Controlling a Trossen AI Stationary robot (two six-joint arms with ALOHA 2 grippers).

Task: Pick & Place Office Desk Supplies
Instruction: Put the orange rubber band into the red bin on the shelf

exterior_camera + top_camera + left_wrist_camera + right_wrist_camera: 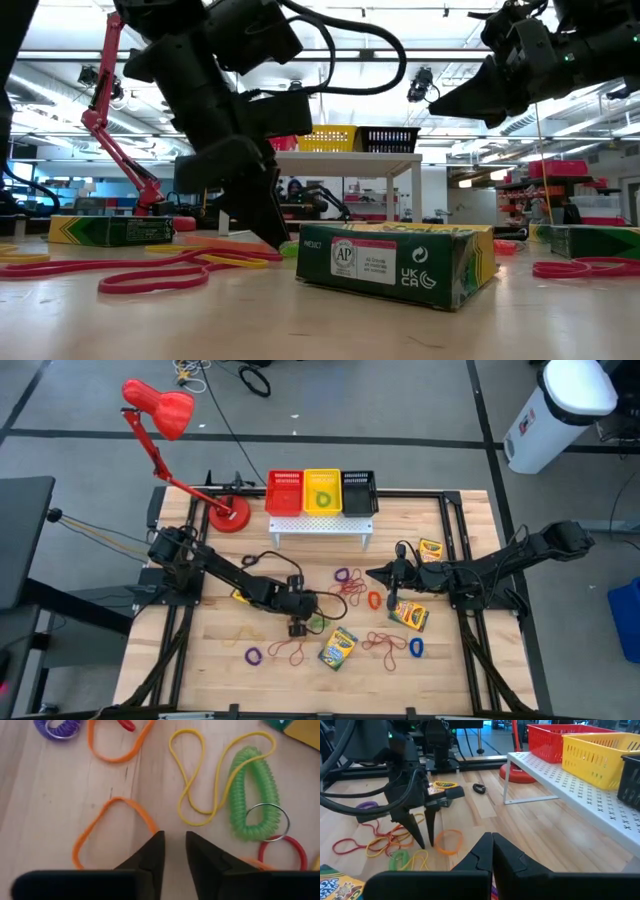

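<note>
My left gripper (174, 834) points steeply down at the table's middle, open by a narrow gap, its tips just above the wood. An orange rubber band (112, 827) lies flat with its end beside one fingertip (156, 840). A yellow band (200, 775) and a green coil with a metal ring (252, 795) lie just beyond. From the right wrist view the left gripper (425, 844) stands next to the same orange band (449, 841). Crayon boxes (338, 647) (408, 615) (430, 550) lie flat. My right gripper (372, 573) hovers shut, holding nothing. My left gripper has one fingertip (156, 840) right at the end of the orange rubber band (150, 822); I cannot tell whether it touches the band or the table. Nothing sits between the fingers.
A white perforated rack (320, 525) at the far edge carries red (284, 491), yellow (322, 491) and black (359, 491) baskets. A red desk lamp stands on its base (230, 515) at the far left. Loose bands and coils (350, 582) (390, 647) lie scattered over the middle.
</note>
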